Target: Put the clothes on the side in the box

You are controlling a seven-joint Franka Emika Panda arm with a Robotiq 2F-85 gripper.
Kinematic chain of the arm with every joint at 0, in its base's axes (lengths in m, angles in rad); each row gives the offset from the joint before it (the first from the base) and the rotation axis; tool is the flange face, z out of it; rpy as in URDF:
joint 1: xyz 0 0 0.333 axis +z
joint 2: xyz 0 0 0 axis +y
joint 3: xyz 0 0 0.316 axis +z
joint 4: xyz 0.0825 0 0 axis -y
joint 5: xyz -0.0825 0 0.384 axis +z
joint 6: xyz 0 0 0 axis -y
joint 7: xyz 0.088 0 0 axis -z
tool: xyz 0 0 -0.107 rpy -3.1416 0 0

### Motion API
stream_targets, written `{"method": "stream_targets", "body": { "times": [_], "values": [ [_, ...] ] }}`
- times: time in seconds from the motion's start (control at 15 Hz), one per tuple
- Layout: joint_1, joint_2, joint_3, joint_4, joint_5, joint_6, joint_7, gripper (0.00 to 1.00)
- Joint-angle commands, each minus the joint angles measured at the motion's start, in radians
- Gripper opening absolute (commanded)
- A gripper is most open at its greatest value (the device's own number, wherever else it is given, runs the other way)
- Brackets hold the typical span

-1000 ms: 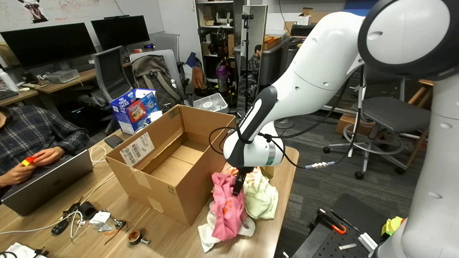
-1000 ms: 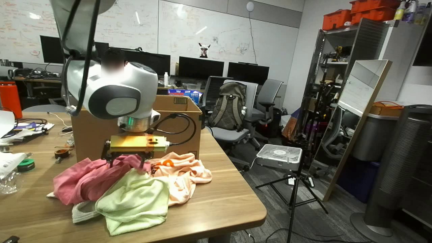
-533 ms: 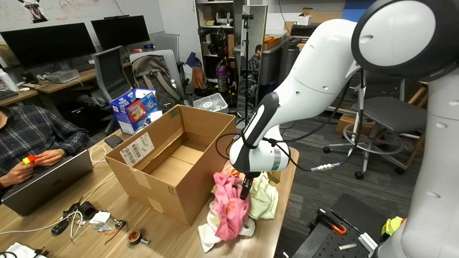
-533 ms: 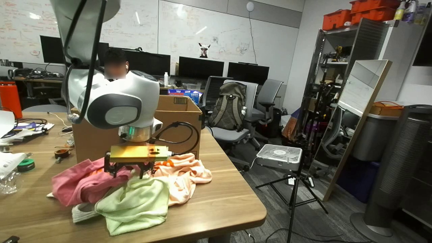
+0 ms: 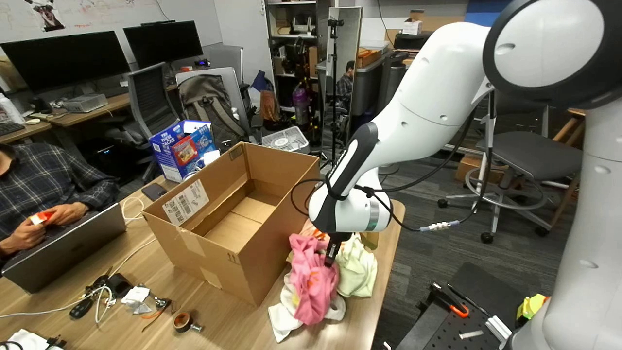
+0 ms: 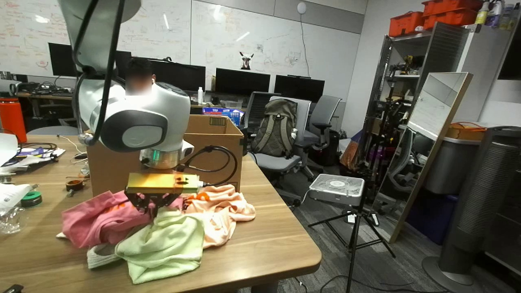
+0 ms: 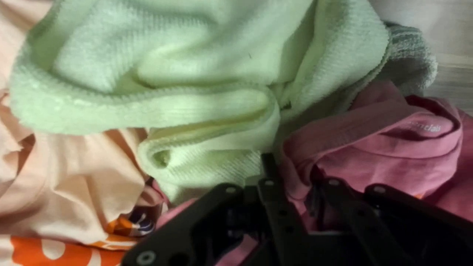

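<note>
Pink cloth (image 5: 313,296) (image 6: 97,224) (image 7: 399,166) lies bunched on the table beside the cardboard box. My gripper (image 5: 329,264) (image 6: 152,212) (image 7: 292,173) points down into it. A pink fold rises between the nearly joined fingers; part of one finger is hidden by fabric. Pale green cloth (image 5: 359,272) (image 6: 167,244) (image 7: 203,55) lies against the pink one, touching a finger. Peach cloth (image 6: 224,211) (image 7: 70,177) with orange print spreads behind, and white cloth (image 5: 282,318) shows underneath. The open box (image 5: 265,262) (image 6: 215,150) shows a bare floor in an exterior view.
A tape roll (image 5: 182,321), keys (image 5: 82,307) and a laptop (image 5: 68,248) share the table, with a seated person (image 5: 53,189) at the laptop. A blue carton (image 5: 182,150) stands behind the box. The table's edge (image 6: 293,270) is close to the clothes.
The gripper moved down into the pink cloth and shifted toward the green one, then rose slightly. Its jaws, wide apart half a second ago, have come nearly together on a pink fold.
</note>
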Motion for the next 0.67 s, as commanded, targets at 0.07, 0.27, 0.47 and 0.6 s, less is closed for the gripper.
{"method": "stream_targets", "body": {
  "times": [0.07, 0.27, 0.47, 0.6],
  "values": [
    [-0.051, -0.114, 0.091, -0.024, 0.133, -0.1, -0.001, 0.0],
    [-0.039, -0.196, 0.104, -0.036, 0.192, -0.165, 0.057, 0.04],
    [-0.029, -0.267, 0.108, -0.043, 0.208, -0.22, 0.132, 0.04],
    [0.052, -0.318, 0.041, -0.045, 0.225, -0.25, 0.182, 0.05]
  ]
}}
